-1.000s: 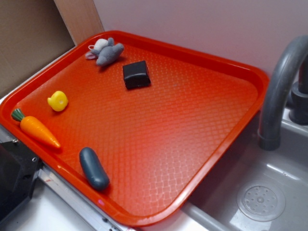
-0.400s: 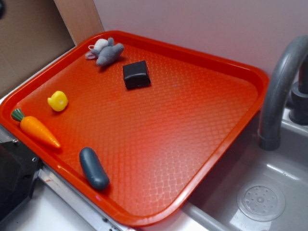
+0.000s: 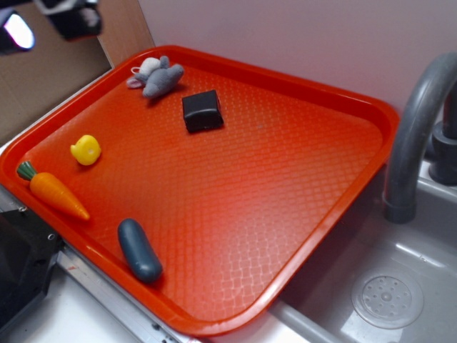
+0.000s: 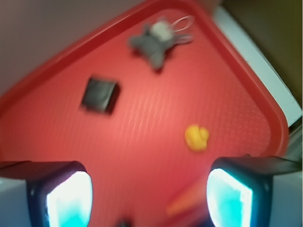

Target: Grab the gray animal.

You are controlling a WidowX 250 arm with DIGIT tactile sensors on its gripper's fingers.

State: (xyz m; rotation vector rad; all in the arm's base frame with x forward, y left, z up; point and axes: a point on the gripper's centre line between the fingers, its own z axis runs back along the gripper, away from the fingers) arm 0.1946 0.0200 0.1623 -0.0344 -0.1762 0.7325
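The gray animal (image 3: 157,76) is a small plush with a whitish patch, lying at the far left corner of the red tray (image 3: 285,179). In the blurred wrist view the gray animal (image 4: 156,40) shows near the top, far ahead of my gripper (image 4: 149,198). The jaws stand wide open with nothing between them, high above the tray. In the exterior view my gripper (image 3: 46,25) is at the top left corner, up and to the left of the plush and apart from it.
On the tray also lie a black block (image 3: 202,110), a yellow duck (image 3: 86,150), a carrot (image 3: 53,191) and a dark blue-gray oblong toy (image 3: 139,250). A gray faucet (image 3: 414,121) and sink (image 3: 389,296) are at the right.
My gripper has come into the exterior view at the top left corner; it was out of view a second ago. Nothing on the tray has moved.
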